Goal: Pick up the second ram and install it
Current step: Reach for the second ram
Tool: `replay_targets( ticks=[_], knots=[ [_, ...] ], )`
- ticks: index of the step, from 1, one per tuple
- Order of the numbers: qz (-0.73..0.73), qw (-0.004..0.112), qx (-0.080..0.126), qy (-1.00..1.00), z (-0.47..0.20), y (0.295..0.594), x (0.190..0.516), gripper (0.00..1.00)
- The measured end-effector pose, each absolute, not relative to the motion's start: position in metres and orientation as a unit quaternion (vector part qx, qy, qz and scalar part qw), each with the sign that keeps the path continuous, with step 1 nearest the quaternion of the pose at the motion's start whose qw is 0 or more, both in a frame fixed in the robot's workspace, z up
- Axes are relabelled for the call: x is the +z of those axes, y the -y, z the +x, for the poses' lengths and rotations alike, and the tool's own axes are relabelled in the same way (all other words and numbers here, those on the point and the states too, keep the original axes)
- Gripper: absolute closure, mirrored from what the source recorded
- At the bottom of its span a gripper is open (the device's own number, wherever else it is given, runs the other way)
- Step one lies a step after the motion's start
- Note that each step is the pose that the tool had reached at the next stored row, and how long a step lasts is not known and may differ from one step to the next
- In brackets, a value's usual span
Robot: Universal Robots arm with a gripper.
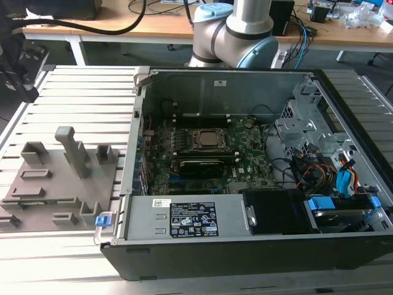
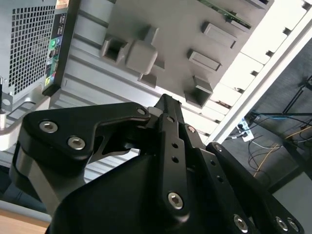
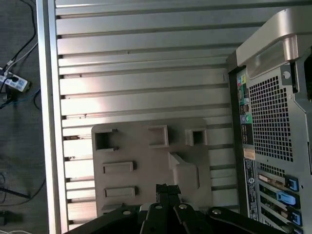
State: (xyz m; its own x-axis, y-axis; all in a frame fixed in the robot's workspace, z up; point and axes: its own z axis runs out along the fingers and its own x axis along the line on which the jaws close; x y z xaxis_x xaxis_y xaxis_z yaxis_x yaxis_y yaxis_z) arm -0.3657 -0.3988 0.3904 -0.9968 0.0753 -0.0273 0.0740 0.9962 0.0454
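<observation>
The end effector (image 2: 165, 101) hangs above the grey holder plate (image 3: 136, 146). Its fingers are drawn narrow, all but together, with nothing between them. The second ram (image 2: 228, 14) shows as a thin green strip along one edge of that plate, well apart from the fingertips. The plate sits on the slatted bench (image 1: 86, 98), to the exterior view's left of the open computer case (image 1: 215, 83).

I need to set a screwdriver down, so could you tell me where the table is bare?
The slatted table is bare between the grey holder plate and its far edge, at the exterior view's left of the computer case, and along the case's near side. The plate and the case's inside are crowded.
</observation>
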Motion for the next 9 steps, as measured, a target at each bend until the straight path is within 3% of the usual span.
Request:
replay_targets(
  ticks=[9],
  knots=[
    [0.037, 0.015, 0.022, -0.999, -0.386, 0.414, 0.390, 0.89]
  ],
)
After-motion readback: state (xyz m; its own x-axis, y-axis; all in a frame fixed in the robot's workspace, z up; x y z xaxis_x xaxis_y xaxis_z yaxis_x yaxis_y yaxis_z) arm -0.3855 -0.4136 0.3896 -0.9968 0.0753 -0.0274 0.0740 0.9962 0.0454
